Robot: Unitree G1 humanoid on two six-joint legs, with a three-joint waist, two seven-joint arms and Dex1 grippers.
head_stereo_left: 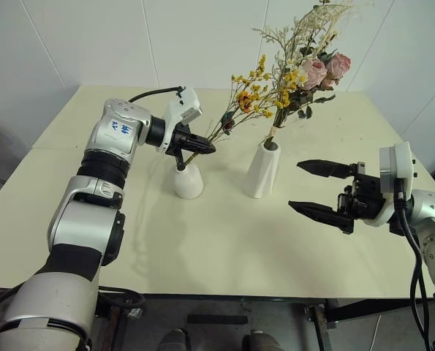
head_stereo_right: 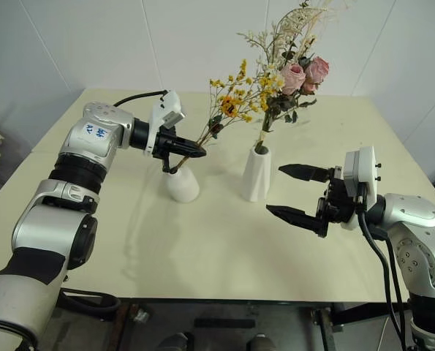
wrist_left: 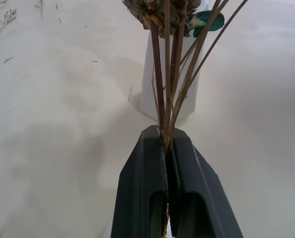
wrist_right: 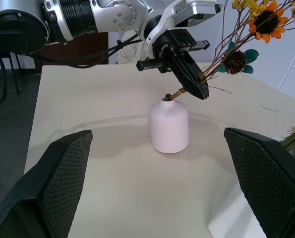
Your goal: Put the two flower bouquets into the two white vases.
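My left gripper is shut on the thin stems of the small yellow-orange bouquet, just above the short rounded white vase. In the right wrist view the stem ends sit at the small top hole of that vase, and the bunch leans away to the right. The larger bouquet with pink roses stands in the tall tapered white vase. My right gripper hangs open and holds nothing, to the right of the tall vase, pointing toward it.
Both vases stand near the middle of a pale cream table, whose front edge is close below my arms. A few loose dried twig scraps lie on the tabletop. A white wall rises behind the table.
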